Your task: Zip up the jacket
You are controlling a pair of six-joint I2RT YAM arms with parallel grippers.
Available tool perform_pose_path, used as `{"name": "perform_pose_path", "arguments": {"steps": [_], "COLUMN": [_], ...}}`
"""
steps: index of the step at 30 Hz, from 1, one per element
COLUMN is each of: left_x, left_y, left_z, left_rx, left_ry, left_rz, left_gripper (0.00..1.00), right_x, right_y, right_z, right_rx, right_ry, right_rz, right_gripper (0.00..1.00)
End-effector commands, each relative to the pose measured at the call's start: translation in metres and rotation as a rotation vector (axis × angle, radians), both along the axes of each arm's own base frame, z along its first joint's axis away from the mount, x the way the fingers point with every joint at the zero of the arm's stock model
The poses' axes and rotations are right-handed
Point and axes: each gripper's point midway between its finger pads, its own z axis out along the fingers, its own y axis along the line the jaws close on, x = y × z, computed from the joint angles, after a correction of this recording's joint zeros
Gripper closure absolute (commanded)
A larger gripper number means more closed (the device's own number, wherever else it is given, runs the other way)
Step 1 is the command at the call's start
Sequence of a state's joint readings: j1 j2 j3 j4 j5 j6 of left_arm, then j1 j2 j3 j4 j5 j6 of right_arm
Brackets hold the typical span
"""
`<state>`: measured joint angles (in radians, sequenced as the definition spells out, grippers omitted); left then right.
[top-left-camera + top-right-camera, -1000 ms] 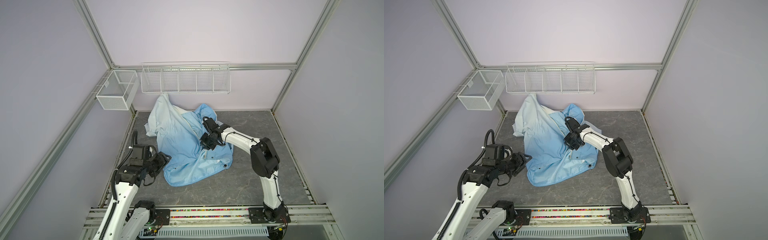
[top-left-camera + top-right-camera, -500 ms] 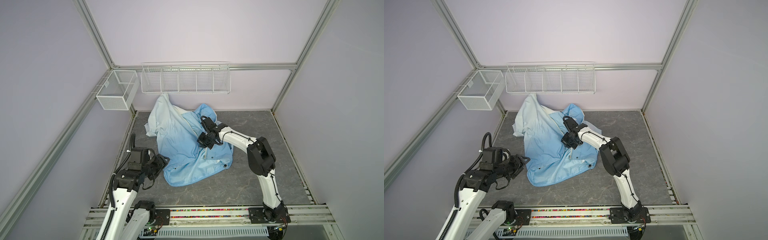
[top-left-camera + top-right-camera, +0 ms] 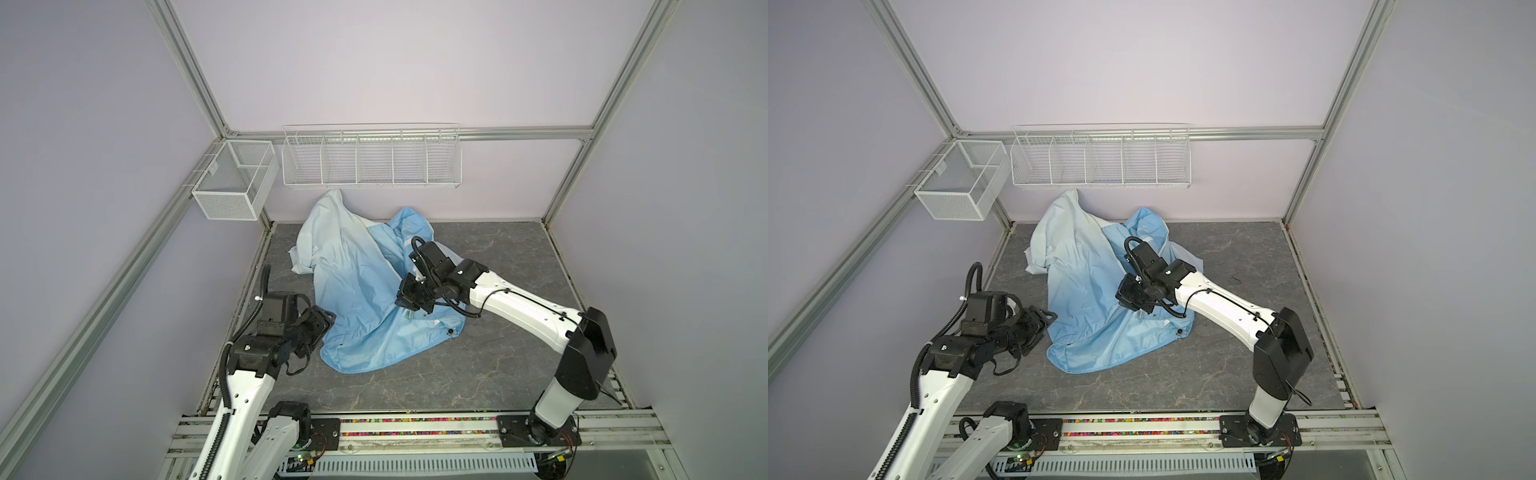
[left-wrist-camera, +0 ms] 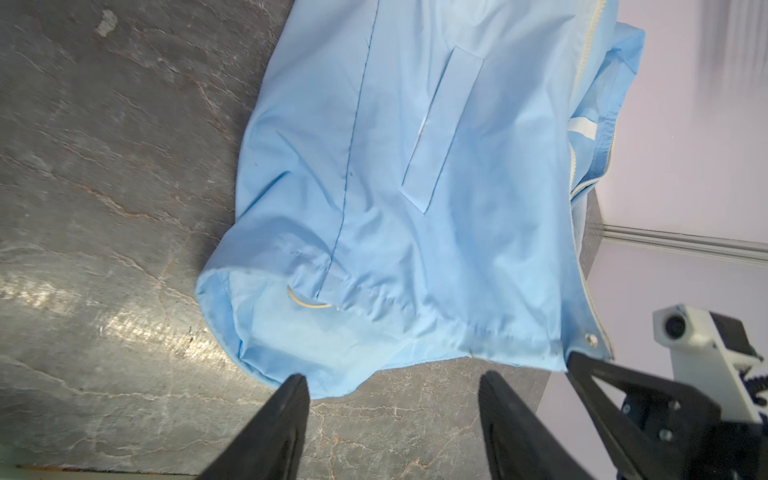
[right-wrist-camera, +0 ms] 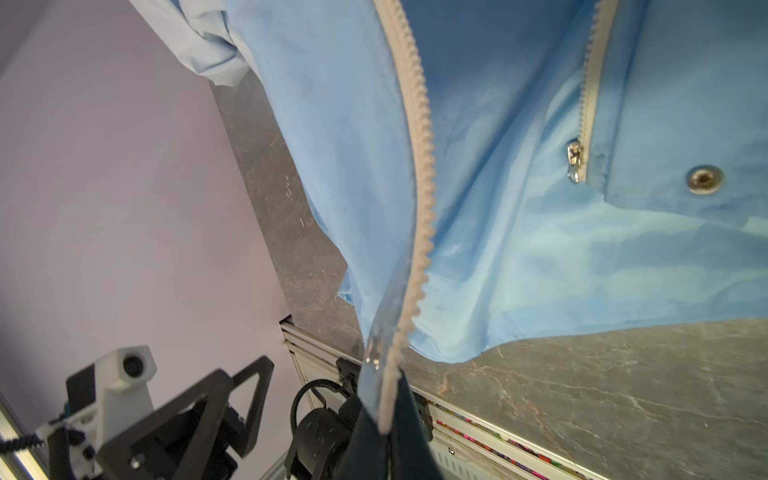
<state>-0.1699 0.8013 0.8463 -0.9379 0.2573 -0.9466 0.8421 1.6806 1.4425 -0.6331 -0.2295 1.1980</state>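
The light-blue jacket (image 3: 361,299) (image 3: 1088,299) lies crumpled and unzipped on the grey table, its pale part toward the back wall. My right gripper (image 3: 409,306) (image 3: 1128,305) (image 5: 386,415) is shut on the jacket's left front edge, pinching the white zipper tape (image 5: 419,174) and holding it up off the table. The metal zipper slider (image 5: 575,161) sits at the bottom of the other zipper row, beside a snap (image 5: 704,179). My left gripper (image 3: 328,322) (image 3: 1048,322) (image 4: 392,380) is open and empty, just short of the jacket's hem (image 4: 374,357).
A white wire rack (image 3: 370,156) and a mesh basket (image 3: 232,183) hang on the back and left walls above the table. The rail with both arm bases (image 3: 415,428) runs along the front edge. Bare grey table (image 3: 498,357) lies to the right and front of the jacket.
My right gripper has closed on the zipper edge and shifted slightly toward the front with it. The left arm has barely moved.
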Motion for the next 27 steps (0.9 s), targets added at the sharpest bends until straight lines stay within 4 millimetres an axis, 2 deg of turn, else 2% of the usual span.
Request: {"name": "perform_pose_path", "arguments": {"steps": [1, 4, 6, 9, 13, 17, 20, 23, 25, 27], "left_x": [0.011, 0.015, 0.017, 0.017, 0.009, -0.001, -0.005, -0.011, -0.013, -0.015], "left_y": [0.007, 0.009, 0.01, 0.007, -0.012, -0.046, -0.082, -0.126, -0.155, -0.181], "left_z": [0.015, 0.018, 0.019, 0.015, 0.005, -0.009, -0.012, -0.029, -0.04, -0.059], "left_rx": [0.024, 0.027, 0.025, 0.006, -0.007, -0.061, -0.103, -0.191, -0.25, -0.295], "left_ry": [-0.031, -0.039, -0.041, -0.031, -0.012, 0.028, 0.005, 0.028, 0.039, 0.077], "left_rz": [0.04, 0.062, 0.077, 0.085, 0.078, 0.043, 0.016, -0.002, -0.005, -0.009], "left_gripper": [0.34, 0.35, 0.35, 0.36, 0.36, 0.37, 0.36, 0.34, 0.31, 0.29], "right_x": [-0.035, -0.055, -0.065, -0.073, -0.064, -0.047, -0.028, -0.005, 0.009, 0.024], "right_y": [-0.012, -0.023, -0.031, -0.043, -0.064, -0.09, -0.107, -0.11, -0.107, -0.104], "right_z": [-0.045, -0.074, -0.083, -0.081, -0.064, -0.05, -0.051, -0.061, -0.068, -0.074], "right_rx": [-0.083, -0.093, -0.111, -0.155, -0.178, -0.188, -0.195, -0.186, -0.185, -0.185], "right_ry": [0.128, 0.217, 0.245, 0.242, 0.177, 0.117, 0.087, 0.075, 0.07, 0.069], "right_rz": [0.041, 0.061, 0.087, 0.155, 0.169, 0.149, 0.136, 0.153, 0.176, 0.175], "right_gripper": [0.93, 0.93, 0.92, 0.73, 0.52, 0.48, 0.5, 0.5, 0.46, 0.42]}}
